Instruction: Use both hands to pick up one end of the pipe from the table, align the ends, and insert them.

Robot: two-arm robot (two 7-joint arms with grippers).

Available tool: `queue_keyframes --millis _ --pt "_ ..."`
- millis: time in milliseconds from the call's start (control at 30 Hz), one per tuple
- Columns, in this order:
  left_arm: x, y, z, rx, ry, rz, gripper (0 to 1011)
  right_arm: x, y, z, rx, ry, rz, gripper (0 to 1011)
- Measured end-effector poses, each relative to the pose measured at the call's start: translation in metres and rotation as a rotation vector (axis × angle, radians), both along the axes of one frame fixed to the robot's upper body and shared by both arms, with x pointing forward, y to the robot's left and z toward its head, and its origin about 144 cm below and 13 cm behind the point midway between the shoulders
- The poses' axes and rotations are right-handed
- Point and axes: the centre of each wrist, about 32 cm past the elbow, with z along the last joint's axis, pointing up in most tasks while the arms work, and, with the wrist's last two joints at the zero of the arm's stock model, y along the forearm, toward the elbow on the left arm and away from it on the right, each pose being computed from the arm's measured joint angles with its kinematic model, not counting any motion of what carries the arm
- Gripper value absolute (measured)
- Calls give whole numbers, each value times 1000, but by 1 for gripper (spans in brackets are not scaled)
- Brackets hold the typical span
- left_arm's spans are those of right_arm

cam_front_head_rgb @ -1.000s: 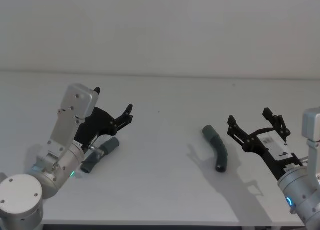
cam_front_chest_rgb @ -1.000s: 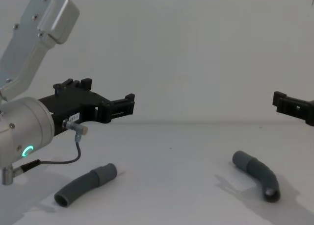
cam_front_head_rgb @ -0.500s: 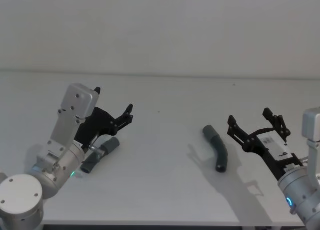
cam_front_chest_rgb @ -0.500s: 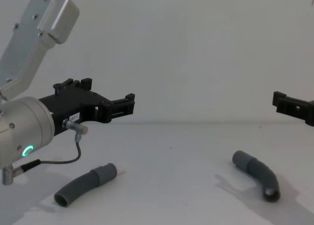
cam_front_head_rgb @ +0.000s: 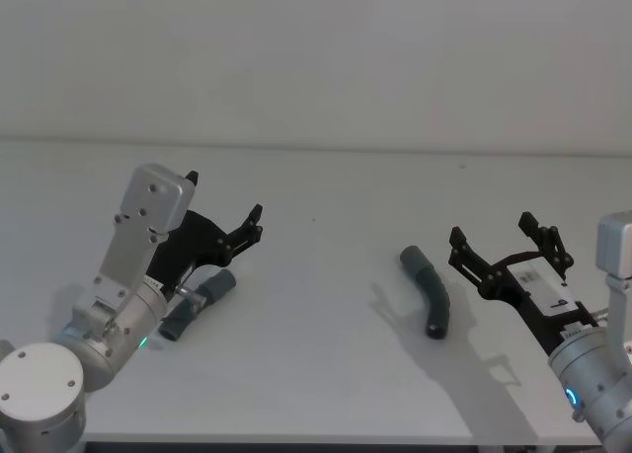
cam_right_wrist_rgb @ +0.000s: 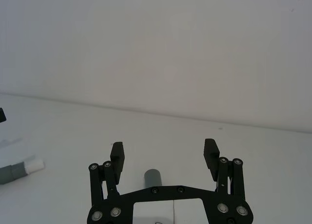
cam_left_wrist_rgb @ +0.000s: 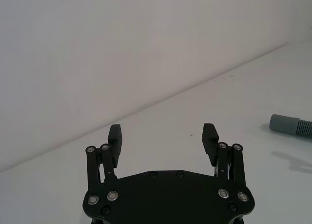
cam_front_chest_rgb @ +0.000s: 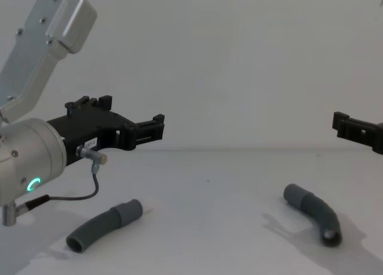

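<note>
Two bent dark-grey pipe pieces lie apart on the white table (cam_front_head_rgb: 316,374). The left piece (cam_front_head_rgb: 197,300) (cam_front_chest_rgb: 105,224) lies just below my left gripper (cam_front_head_rgb: 225,198) (cam_left_wrist_rgb: 162,133) (cam_front_chest_rgb: 128,116), which hovers open and holds nothing. From the right wrist view this piece (cam_right_wrist_rgb: 19,170) shows a narrow white tip. The right piece (cam_front_head_rgb: 428,287) (cam_front_chest_rgb: 313,212) lies just left of my right gripper (cam_front_head_rgb: 492,231) (cam_right_wrist_rgb: 163,151) (cam_front_chest_rgb: 353,128), also open, with nothing in it and off the table. One grey cuff of that piece (cam_right_wrist_rgb: 152,176) shows low between the right fingers. A cuff of the right piece (cam_left_wrist_rgb: 291,125) appears far off in the left wrist view.
The table's back edge meets a plain pale wall (cam_front_head_rgb: 316,58). A thin grey cable (cam_front_chest_rgb: 78,194) loops under the left wrist. Bare white surface stretches between the two pieces.
</note>
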Motion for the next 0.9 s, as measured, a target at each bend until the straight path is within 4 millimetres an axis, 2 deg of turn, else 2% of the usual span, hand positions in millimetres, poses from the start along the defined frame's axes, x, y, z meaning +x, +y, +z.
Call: queue_keyframes --millis 500,900 --pt "0 -1 4 20 31 3 1002 0 0 0 0 0 0 1001" --pt "-3 3 16 99 158 30 1002 0 0 0 0 0 0 1001"
